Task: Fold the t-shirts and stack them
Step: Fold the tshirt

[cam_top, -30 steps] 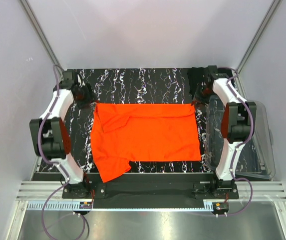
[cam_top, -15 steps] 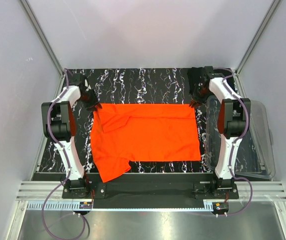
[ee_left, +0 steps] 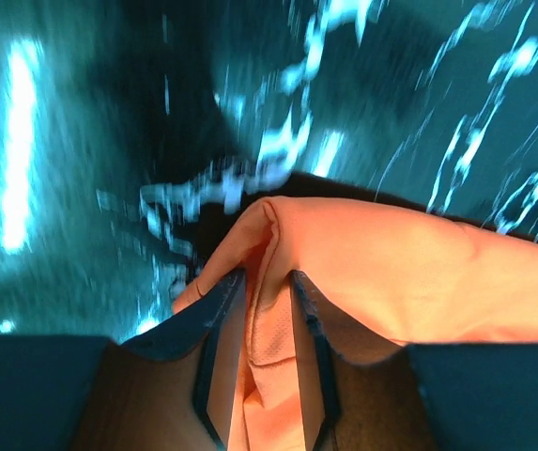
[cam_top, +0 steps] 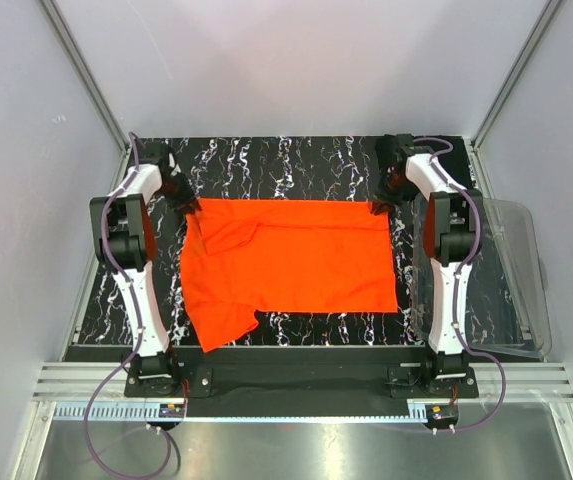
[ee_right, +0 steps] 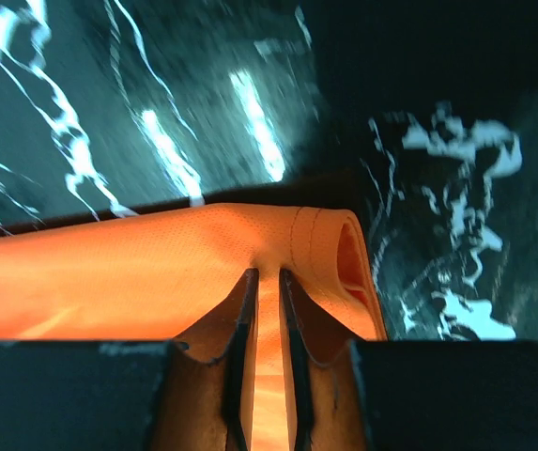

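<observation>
An orange-red t-shirt (cam_top: 296, 255) lies spread across the black marbled table (cam_top: 266, 165), one sleeve hanging toward the near left. My left gripper (cam_top: 184, 198) is at the shirt's far left corner. In the left wrist view its fingers (ee_left: 267, 277) are part open around a bunched fold of the orange cloth (ee_left: 419, 272). My right gripper (cam_top: 380, 203) is at the far right corner. Its fingers (ee_right: 267, 274) pinch the hemmed edge of the cloth (ee_right: 109, 272), which curls over just right of them.
A clear plastic bin (cam_top: 506, 270) stands tilted at the right edge, close beside the right arm. Grey walls close in the table on the left, right and far sides. A metal rail (cam_top: 296, 380) runs along the near edge.
The right gripper closed on the shirt's far right corner, and the left partly closed at the far left one. The far edge has shifted slightly away from the bases and pulled straighter, and the near hem followed. The left arm swung in from the side.
</observation>
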`<state>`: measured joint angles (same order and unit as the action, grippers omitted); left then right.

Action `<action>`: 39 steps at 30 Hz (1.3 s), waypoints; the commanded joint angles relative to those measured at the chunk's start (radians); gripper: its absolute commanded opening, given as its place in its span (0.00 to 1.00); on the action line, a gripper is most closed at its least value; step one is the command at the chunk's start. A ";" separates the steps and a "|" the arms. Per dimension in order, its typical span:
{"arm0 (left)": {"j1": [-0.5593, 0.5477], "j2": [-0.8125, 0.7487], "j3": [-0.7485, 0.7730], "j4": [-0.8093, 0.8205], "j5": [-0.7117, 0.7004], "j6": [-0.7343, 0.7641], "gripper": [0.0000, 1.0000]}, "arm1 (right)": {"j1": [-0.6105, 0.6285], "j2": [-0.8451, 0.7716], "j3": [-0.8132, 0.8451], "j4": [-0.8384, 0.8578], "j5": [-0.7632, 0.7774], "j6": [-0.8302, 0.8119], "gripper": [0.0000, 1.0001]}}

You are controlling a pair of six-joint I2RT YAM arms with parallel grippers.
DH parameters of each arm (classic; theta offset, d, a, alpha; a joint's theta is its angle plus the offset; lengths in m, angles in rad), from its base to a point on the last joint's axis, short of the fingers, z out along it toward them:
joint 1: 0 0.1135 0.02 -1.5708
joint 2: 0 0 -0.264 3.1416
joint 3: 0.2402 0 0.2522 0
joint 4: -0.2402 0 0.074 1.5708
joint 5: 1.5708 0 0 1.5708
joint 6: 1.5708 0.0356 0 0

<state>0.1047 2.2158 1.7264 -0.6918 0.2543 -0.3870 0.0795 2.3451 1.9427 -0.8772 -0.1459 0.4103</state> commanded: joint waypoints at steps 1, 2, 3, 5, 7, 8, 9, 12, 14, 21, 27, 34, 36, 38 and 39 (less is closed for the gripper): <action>0.021 0.082 0.125 0.011 -0.003 0.005 0.33 | 0.002 0.051 0.093 0.004 0.025 0.007 0.20; 0.023 0.094 0.152 0.006 -0.003 0.010 0.34 | 0.003 0.068 0.111 -0.009 0.019 0.007 0.21; 0.023 0.108 0.217 -0.001 -0.003 0.017 0.35 | 0.003 0.075 0.149 -0.022 0.016 0.002 0.21; 0.021 0.108 0.275 -0.040 -0.010 0.023 0.39 | 0.005 0.086 0.192 -0.069 0.014 -0.005 0.23; 0.018 0.075 0.289 -0.049 -0.024 0.027 0.46 | 0.008 0.074 0.243 -0.098 0.037 -0.025 0.27; 0.010 0.018 0.277 -0.048 -0.030 0.027 0.52 | 0.009 0.050 0.252 -0.117 0.061 -0.034 0.31; 0.004 -0.014 0.238 -0.048 -0.035 0.028 0.53 | 0.011 0.034 0.259 -0.123 0.071 -0.054 0.33; -0.020 -0.189 0.075 -0.045 -0.078 0.011 0.56 | 0.017 -0.041 0.245 -0.146 0.088 -0.088 0.38; -0.051 -0.286 -0.034 -0.043 -0.141 0.004 0.57 | 0.035 -0.108 0.213 -0.160 0.089 -0.103 0.39; -0.100 -0.787 -0.667 -0.026 -0.216 -0.156 0.59 | 0.185 -0.395 -0.213 -0.088 0.071 -0.120 0.42; -0.100 -1.195 -0.990 -0.099 -0.242 -0.334 0.59 | 0.357 -0.656 -0.597 0.041 0.031 -0.016 0.42; -0.100 -1.279 -1.084 -0.190 -0.230 -0.427 0.59 | 0.422 -0.840 -0.780 0.073 0.020 0.058 0.42; -0.100 -1.269 -1.123 -0.186 -0.234 -0.455 0.59 | 0.422 -0.866 -0.823 0.076 0.028 0.062 0.43; -0.100 -1.268 -1.145 -0.181 -0.243 -0.469 0.59 | 0.422 -0.891 -0.847 0.075 0.026 0.068 0.43; -0.100 -1.265 -1.147 -0.158 -0.242 -0.475 0.62 | 0.422 -0.902 -0.870 0.075 0.023 0.077 0.43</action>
<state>0.0025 0.9451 0.5972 -0.8742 0.0380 -0.8036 0.4984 1.5036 1.1053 -0.8360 -0.1230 0.4515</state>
